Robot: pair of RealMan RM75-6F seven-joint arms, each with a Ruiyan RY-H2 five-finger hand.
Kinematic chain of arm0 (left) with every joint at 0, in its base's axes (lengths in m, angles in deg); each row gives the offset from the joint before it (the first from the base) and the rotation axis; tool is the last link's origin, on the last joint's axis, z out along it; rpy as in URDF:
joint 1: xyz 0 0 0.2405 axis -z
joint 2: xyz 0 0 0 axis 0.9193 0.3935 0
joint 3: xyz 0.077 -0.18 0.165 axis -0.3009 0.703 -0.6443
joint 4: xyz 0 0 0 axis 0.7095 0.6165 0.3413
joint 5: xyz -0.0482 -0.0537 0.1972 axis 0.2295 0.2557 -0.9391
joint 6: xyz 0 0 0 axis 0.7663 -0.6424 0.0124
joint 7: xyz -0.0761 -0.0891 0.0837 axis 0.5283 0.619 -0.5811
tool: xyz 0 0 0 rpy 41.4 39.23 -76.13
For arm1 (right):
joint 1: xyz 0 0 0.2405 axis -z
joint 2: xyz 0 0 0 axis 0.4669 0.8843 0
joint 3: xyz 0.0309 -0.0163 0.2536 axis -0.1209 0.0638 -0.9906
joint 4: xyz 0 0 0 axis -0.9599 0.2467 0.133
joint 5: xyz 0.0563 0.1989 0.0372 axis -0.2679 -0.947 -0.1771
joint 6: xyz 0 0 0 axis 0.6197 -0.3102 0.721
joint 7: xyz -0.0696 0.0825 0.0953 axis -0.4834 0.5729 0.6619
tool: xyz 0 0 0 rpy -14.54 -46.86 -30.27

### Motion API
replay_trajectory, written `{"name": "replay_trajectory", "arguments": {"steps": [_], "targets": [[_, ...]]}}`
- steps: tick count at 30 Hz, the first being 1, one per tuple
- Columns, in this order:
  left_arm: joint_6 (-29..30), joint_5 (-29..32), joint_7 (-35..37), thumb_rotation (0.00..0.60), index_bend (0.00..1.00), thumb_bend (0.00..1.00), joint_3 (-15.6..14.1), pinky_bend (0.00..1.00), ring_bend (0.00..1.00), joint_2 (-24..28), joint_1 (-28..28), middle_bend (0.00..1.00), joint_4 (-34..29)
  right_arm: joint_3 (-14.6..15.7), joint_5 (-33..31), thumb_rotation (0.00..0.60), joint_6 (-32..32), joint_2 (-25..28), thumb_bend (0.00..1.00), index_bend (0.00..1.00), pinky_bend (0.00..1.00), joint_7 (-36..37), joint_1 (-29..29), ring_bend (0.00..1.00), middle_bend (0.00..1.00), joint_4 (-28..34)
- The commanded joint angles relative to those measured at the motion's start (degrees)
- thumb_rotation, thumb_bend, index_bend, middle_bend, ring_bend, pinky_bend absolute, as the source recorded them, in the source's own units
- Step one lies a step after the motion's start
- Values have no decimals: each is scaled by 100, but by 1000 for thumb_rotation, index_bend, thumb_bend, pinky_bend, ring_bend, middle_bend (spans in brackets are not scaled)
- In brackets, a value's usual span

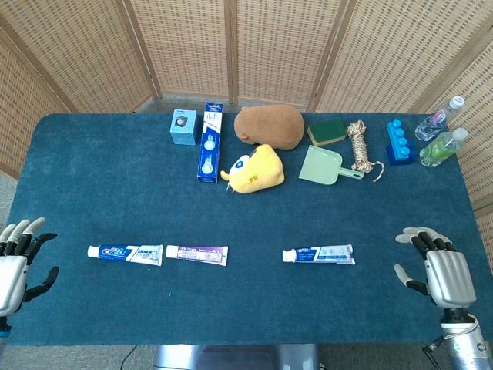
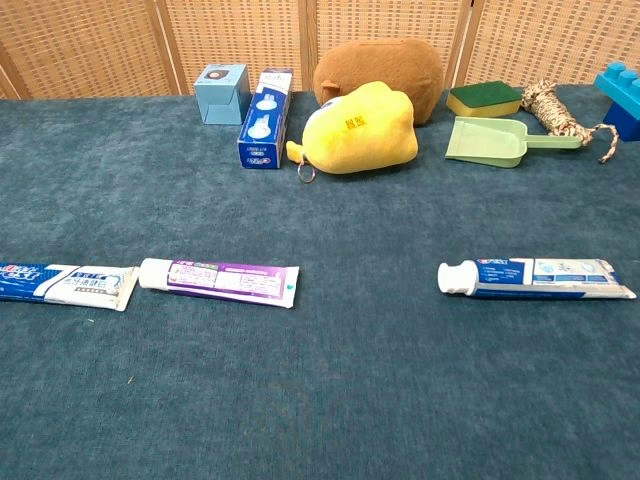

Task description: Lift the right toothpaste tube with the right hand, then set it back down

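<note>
The right hand has its fingers apart and lightly curled, with nothing between them; it rests near the table's front edge, off to the right of the right toothpaste tube and clear of it, with bare cloth between the two. The left hand is likewise spread and empty, well to the left of that tube, beyond the other two tubes. Neither hand shows in the chest view.

The right toothpaste tube lies flat on the blue tablecloth, white cap pointing left and crimped tail pointing toward the right hand. The chest view shows it lying flat on the cloth, untouched.

To its left, well apart, lie a purple toothpaste tube and, further left again, a blue toothpaste tube, nearly end to end. Behind it, toward the back, sit a green dustpan and a yellow plush toy.

Judging from this, nothing of the task is done yet: the reach, the grasp, the lift and the setting down all remain.
</note>
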Motion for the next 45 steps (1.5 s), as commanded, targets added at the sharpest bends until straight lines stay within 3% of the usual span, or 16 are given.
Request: {"name": "replay_trajectory", "arguments": {"steps": [1, 16, 22, 27, 35, 45], "targets": [[-17, 7, -14, 600, 227, 321, -1, 35, 52, 0, 9, 105, -4, -6, -13, 600, -18, -2, 287, 348, 254, -7, -11, 216, 309, 2], [91, -33, 16, 600, 224, 321, 17, 35, 52, 120, -26, 104, -56, 31, 20, 600, -236, 27, 284, 330, 254, -154, -133, 216, 307, 108], [27, 12, -69, 600, 222, 321, 75, 36, 51, 270, 41, 102, -118, 39, -191, 600, -654, -109, 283, 320, 248, -587, -337, 216, 281, 248], [-123, 76, -135, 600, 222, 322, 157, 35, 52, 278, 177, 102, -151, -79, -503, 598, -926, -347, 282, 327, 239, -1047, -554, 189, 203, 290], [-348, 90, -302, 600, 222, 321, 257, 35, 52, 328, 407, 102, -224, -173, -986, 555, -1260, -807, 282, 321, 236, -1930, -876, 181, 201, 231], [-532, 183, -320, 600, 218, 321, 285, 35, 52, 317, 555, 97, -244, -121, -1271, 556, -1567, -1273, 282, 323, 235, -2490, -1182, 171, 186, -4]]}}
